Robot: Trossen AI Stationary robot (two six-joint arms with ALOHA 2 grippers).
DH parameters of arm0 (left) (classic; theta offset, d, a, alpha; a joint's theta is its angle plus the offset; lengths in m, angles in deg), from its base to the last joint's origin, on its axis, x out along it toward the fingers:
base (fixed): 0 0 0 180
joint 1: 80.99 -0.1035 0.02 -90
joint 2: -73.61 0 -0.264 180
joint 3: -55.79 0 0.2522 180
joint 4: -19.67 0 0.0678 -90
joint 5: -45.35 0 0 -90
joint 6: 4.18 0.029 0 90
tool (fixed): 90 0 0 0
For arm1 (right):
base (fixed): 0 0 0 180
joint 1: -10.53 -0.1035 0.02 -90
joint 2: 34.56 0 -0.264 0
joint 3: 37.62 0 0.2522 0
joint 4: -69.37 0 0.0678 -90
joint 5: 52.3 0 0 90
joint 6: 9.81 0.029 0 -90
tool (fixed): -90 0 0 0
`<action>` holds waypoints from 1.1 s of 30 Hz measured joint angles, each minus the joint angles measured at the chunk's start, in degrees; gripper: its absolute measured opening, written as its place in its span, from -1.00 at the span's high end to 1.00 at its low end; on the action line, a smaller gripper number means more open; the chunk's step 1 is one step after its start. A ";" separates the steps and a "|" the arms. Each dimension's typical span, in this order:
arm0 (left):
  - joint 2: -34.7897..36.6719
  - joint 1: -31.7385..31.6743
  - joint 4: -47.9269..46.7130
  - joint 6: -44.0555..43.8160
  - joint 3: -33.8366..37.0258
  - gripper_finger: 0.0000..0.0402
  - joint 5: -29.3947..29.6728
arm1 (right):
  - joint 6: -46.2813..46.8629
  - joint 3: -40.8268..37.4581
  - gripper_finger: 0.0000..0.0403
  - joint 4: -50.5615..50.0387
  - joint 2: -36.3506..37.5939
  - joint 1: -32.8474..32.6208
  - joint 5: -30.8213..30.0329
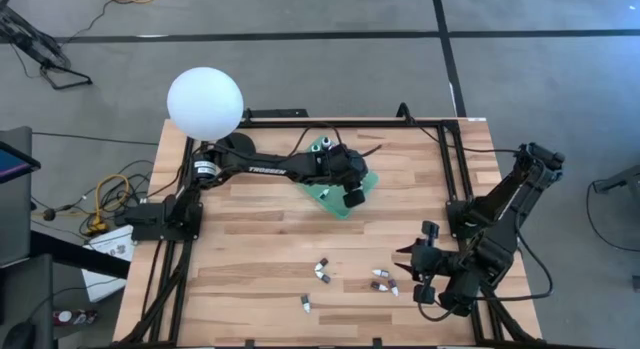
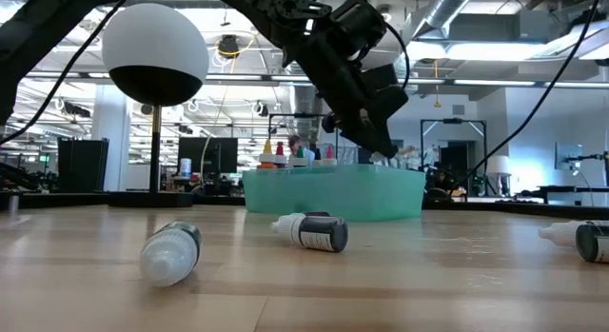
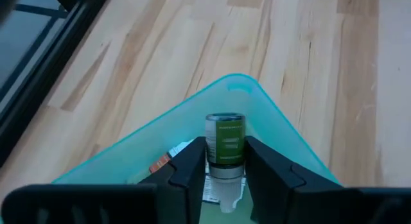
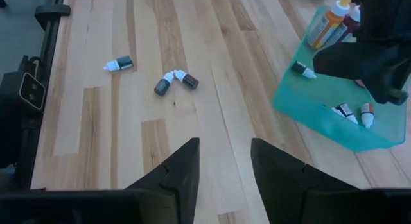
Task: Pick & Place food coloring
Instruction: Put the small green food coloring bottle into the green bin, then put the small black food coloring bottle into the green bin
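Low view, near to far: a clear bottle (image 2: 171, 253) lies on its side at lower left, a dark bottle with white tip (image 2: 312, 231) at centre, another dark one (image 2: 588, 241) at the right edge, all on the wood table (image 2: 428, 284). Behind them sits the green tray (image 2: 333, 191), with upright bottles (image 2: 297, 153) showing over its rim. The left gripper (image 3: 225, 169) hangs over the tray, jaws clamped on a green-labelled food coloring bottle (image 3: 225, 142) either side of its neck, tip down towards the tray; in the left wrist view the tray corner sits upper centre. The step looks like release into the tray. To do it well: lower until the bottle is close to the tray floor, open slowly, keep clear of the bottles already lying inside, then lift straight up before swinging out. The right gripper (image 4: 225, 166) waits at lower right of the high view, jaws apart and empty, over bare wood. In the right wrist view, three loose bottles (image 4: 172, 81) lie at upper left, well apart from the tray at upper right.
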 joint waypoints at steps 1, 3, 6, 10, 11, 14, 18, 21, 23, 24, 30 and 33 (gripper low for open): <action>0.00 0.00 0.00 -0.08 0.00 0.49 0.14 | 0.00 0.00 0.34 0.00 0.00 0.00 0.00; 0.00 0.00 0.11 -0.18 0.00 0.43 0.87 | 0.00 0.00 0.34 0.02 0.00 0.00 0.00; 0.00 0.00 0.24 -0.18 0.00 0.31 1.39 | 0.00 0.00 0.33 0.02 0.00 0.00 0.00; 0.00 0.00 0.02 -0.19 0.00 0.19 1.39 | 0.02 0.00 0.34 0.00 0.00 0.00 0.00; 0.00 0.02 0.01 -0.17 0.00 0.17 1.33 | 0.02 0.00 0.34 0.00 0.00 0.00 0.01; 0.33 0.38 -0.67 -0.11 0.00 0.14 0.06 | 0.04 0.00 0.34 0.00 0.00 0.00 0.00; 0.78 1.42 -8.15 1.27 -2.72 0.16 -0.53 | 0.07 0.00 0.34 0.02 0.00 0.00 -0.08; 1.02 2.51 -15.97 1.89 -5.59 0.19 -0.52 | 0.07 0.00 0.34 0.10 0.00 0.00 -0.13; 1.23 3.17 -23.24 1.74 -7.62 0.22 -0.53 | 0.07 0.00 0.34 0.28 0.00 0.13 -0.15; 1.30 3.55 -26.22 1.42 -8.60 0.23 -0.53 | 0.07 0.00 0.34 0.27 0.00 0.23 -0.15; 1.44 6.36 -44.28 -2.26 -13.40 0.31 -0.60 | 0.07 0.00 0.34 0.75 0.00 1.05 -0.17; 1.44 7.87 -49.57 -4.56 -14.08 0.33 -0.58 | 0.07 0.00 0.34 0.96 0.00 1.35 -0.17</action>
